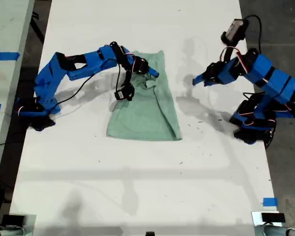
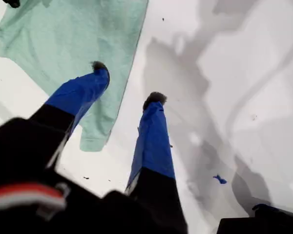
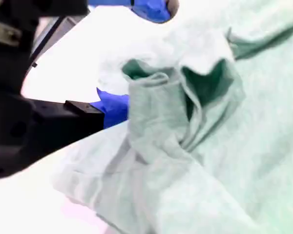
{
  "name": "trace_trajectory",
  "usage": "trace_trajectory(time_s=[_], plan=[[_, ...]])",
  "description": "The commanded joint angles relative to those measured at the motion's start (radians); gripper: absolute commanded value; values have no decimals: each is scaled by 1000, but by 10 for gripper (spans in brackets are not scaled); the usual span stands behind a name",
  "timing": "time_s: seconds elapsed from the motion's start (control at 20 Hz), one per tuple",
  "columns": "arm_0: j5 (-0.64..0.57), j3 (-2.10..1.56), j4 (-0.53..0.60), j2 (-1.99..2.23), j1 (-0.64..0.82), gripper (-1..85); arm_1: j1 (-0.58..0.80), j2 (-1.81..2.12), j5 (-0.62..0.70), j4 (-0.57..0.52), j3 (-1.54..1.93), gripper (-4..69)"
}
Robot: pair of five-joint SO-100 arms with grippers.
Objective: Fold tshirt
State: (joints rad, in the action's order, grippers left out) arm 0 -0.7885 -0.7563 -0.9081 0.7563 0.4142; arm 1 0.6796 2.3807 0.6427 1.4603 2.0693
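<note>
The pale mint-green tshirt [image 1: 145, 113] lies in the middle of the white table [image 1: 137, 187], folded into a narrow panel, with fabric bunched up near its far end. My second gripper [image 1: 150, 76] reaches in from the exterior view's left and is shut on that raised fold [image 3: 176, 97], which sits between its blue fingers [image 3: 156, 7]. My first gripper [image 1: 195, 81] hangs open over bare table on the exterior view's right, apart from the shirt. In the first wrist view its gripper [image 2: 128, 82] has nothing between its fingertips, and the tshirt [image 2: 73, 34] lies beside one of them.
A blue tape mark [image 1: 269, 201] sits near the table's front corner at the exterior view's right. A second pale surface with blue tape [image 1: 5, 55] runs along the exterior view's left. Dark floor borders the table on both sides.
</note>
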Motion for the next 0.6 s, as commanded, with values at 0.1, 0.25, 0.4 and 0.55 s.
trace_trajectory(time_s=[0.1, 0.25, 0.4, 0.55], plan=[[-6, 25, -319, 380, 34, 245, -21, 32, -9, -41, -6, 159], [44, -54, -586, 497, 44, 221, -40, 29, -11, -48, -8, 164], [132, -141, -744, 546, -18, 155, -69, 12, -11, -60, -14, 162], [209, -178, -816, 558, -98, 55, -129, -38, -21, -69, -34, 117]])
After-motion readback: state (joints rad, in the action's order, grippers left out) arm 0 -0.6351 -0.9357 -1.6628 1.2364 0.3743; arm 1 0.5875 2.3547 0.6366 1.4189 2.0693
